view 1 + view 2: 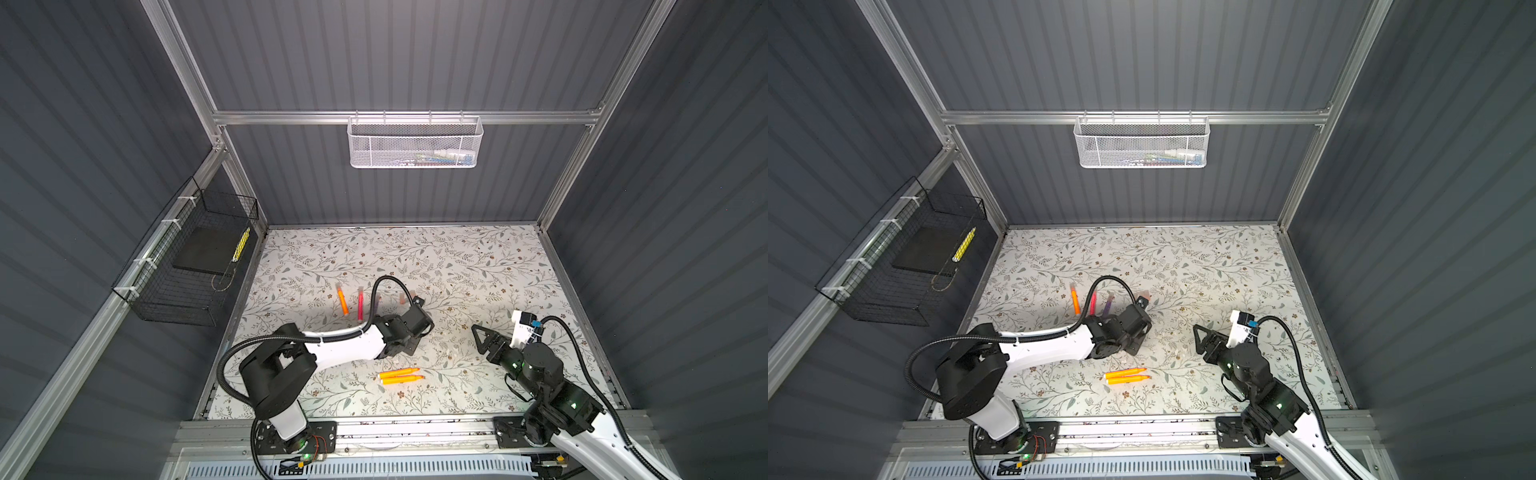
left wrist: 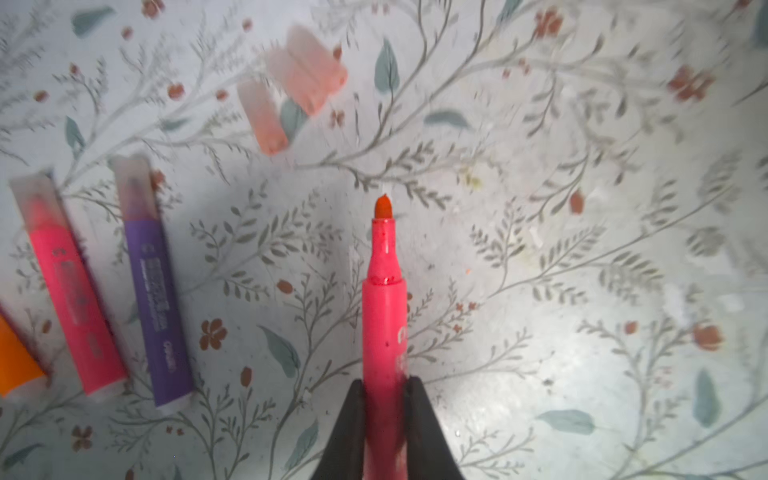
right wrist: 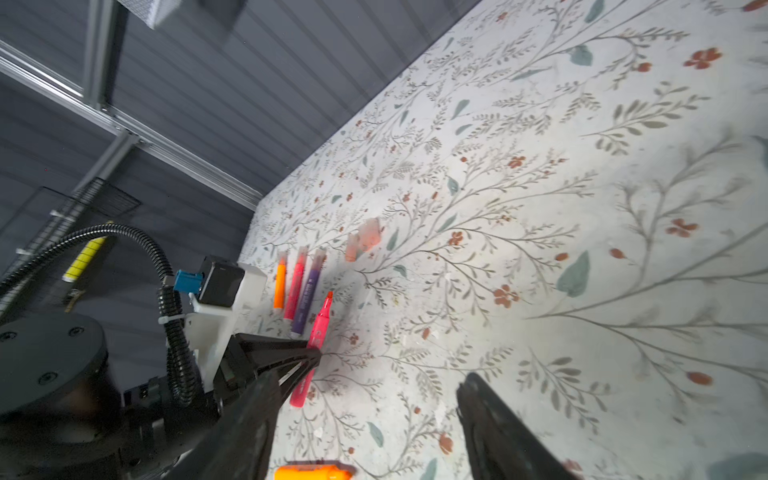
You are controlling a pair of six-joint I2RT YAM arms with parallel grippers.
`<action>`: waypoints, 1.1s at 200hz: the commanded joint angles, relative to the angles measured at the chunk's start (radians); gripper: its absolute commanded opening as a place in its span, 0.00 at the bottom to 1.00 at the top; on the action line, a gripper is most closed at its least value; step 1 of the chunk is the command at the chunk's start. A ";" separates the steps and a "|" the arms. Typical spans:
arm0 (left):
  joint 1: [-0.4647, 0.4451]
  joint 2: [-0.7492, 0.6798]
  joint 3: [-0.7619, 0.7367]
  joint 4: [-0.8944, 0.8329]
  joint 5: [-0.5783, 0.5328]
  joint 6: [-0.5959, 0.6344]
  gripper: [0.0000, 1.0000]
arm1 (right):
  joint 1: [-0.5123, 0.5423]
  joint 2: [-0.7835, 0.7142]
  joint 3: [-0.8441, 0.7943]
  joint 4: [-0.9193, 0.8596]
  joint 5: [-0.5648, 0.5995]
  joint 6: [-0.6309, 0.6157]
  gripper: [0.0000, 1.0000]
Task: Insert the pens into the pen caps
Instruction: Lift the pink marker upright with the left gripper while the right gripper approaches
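**A:** What sat far-left on the floral-print mat [image 1: 457, 257]?

**B:** Three in a row, caps pointing far: orange capped marker pen [image 1: 343, 302], pink capped marker pen [image 1: 360, 305], purple capped marker pen [image 2: 151, 282].

**A:** L gripper [image 2: 384, 386]?

**B:** Fingers pinched the uncapped pink marker pen [image 2: 384, 316], bare tip pointing far. Translucent pinkish plastic caps [image 2: 262, 118] lay loose just beyond it.

**A:** Further right?

**B:** Two uncapped orange marker pens [image 1: 401, 376] lay side by side, near-centre, tips pointing right. R gripper [image 3: 368, 382] was at right w/ fingers spread.

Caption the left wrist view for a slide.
Left gripper shut on uncapped pink pen, tip toward loose caps; capped pink pen and capped purple pen beside.
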 commanded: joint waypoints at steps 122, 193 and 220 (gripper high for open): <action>0.006 -0.256 -0.210 0.416 0.291 0.108 0.00 | 0.221 0.533 0.122 0.567 -0.025 0.002 0.69; 0.004 -0.291 -0.270 0.509 0.394 0.113 0.00 | 0.255 0.659 0.151 0.611 0.048 0.041 0.63; 0.004 -0.306 -0.286 0.522 0.401 0.119 0.00 | 0.257 0.694 0.143 0.642 0.065 0.051 0.62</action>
